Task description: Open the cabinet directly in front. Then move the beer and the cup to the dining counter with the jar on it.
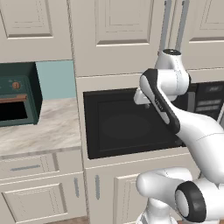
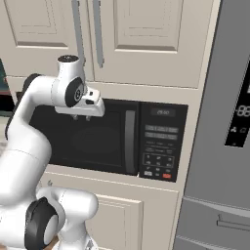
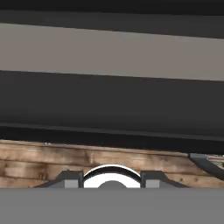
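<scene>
Right base view: your end effector [image 2: 81,117] hangs at centre left, just in front of the microwave [image 2: 112,139] door, below the cabinet [image 2: 141,39] doors, which are shut at top centre. Can't tell if the fingers are apart. Risks: clipping the microwave face or the handles [image 2: 97,34] while rising. Fridge [image 2: 229,122] closes off the right; open room is back toward you.

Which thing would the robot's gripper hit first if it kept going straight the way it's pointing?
The gripper points downward, just in front of the microwave. Straight on, it would probably meet the wooden floor seen beyond its fingers, though depth is unclear.
</scene>
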You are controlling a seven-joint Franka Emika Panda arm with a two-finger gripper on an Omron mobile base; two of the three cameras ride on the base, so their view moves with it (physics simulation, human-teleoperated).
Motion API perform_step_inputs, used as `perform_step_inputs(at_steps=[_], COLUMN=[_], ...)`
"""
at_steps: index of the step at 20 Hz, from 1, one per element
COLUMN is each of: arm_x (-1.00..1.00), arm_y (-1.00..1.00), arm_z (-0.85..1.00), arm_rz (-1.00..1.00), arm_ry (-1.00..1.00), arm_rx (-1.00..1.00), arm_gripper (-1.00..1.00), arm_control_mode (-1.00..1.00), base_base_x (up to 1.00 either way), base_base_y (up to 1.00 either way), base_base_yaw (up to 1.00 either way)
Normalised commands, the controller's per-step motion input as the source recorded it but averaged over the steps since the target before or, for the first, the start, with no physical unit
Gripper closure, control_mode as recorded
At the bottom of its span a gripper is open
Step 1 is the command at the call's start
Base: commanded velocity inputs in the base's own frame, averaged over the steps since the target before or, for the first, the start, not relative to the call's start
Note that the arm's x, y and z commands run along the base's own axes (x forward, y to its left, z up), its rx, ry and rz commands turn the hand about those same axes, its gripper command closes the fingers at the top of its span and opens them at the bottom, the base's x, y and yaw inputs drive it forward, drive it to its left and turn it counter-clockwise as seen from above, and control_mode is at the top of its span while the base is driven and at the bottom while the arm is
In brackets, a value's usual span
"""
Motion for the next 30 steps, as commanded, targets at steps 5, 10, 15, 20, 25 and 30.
perform_step_inputs(at_steps=[5,10,15,20,25,30], arm_x=[-0.27,-0.53,-0.66,-0.48,-0.38,-0.37], arm_y=[0.0,0.0,0.0,0.0,0.0,0.0], arm_z=[0.2,0.43,0.49,0.58,0.6,0.44], arm_rz=[0.0,0.0,0.0,0.0,0.0,0.0], arm_ry=[-0.2,-0.39,-0.45,-0.45,-0.41,-0.41], arm_rx=[0.0,0.0,0.0,0.0,0.0,0.0], arm_gripper=[-1.0,-1.0,-1.0,-1.0,-1.0,-1.0], arm_control_mode=[-1.0,-1.0,-1.0,-1.0,-1.0,-1.0], base_base_x=[0.0,0.0,0.0,0.0,0.0,0.0], base_base_y=[0.0,0.0,0.0,0.0,0.0,0.0], base_base_yaw=[0.0,0.0,0.0,0.0,0.0,0.0])
